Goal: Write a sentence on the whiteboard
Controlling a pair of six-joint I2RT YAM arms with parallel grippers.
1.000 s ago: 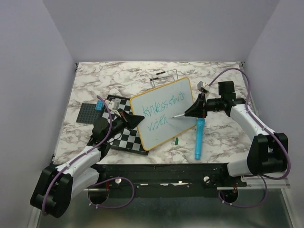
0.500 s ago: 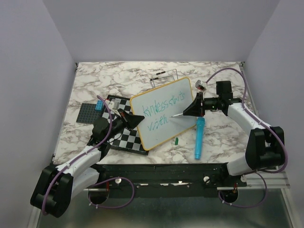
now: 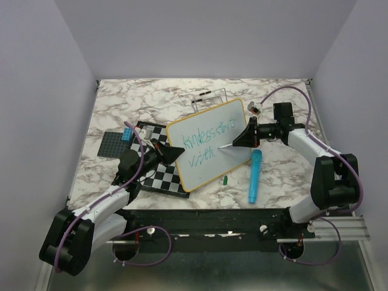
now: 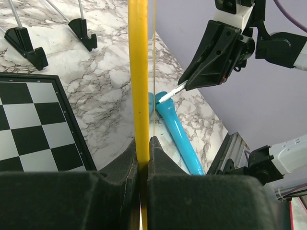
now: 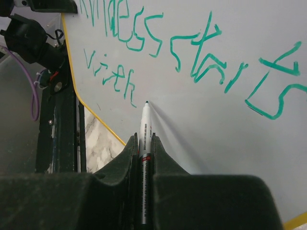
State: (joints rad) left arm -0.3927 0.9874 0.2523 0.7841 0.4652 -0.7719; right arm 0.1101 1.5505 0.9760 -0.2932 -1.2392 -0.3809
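Pinching the whiteboard [image 3: 225, 162] by its yellow left edge, left claw [image 3: 176, 153] holds it tilted mid-counter [image 3: 151, 97], over the checkered board [image 3: 159, 177]. Green sentence [image 3: 209, 134] fills two lines. Right claw [image 3: 236, 144] clamps the marker [image 3: 225, 147], tip just past "with".

So your whiteboard [image 3: 232, 114] is the glossy white one with rounded corners and a thin yellow-orange frame. It sits mid-table, rotated so its long side climbs toward the far right, and its left corner overlaps the checkered board [image 3: 159, 176]. From the left wrist you only get its yellow rim [image 4: 140, 72] edge-on. The sentence [image 3: 209, 136] is thin green handwriting: the top line reads "kindess starts" and the second line stops at "with". The right wrist view shows the lettering [image 5: 192, 48] up close, with bare white board [image 5: 216, 134] below it.
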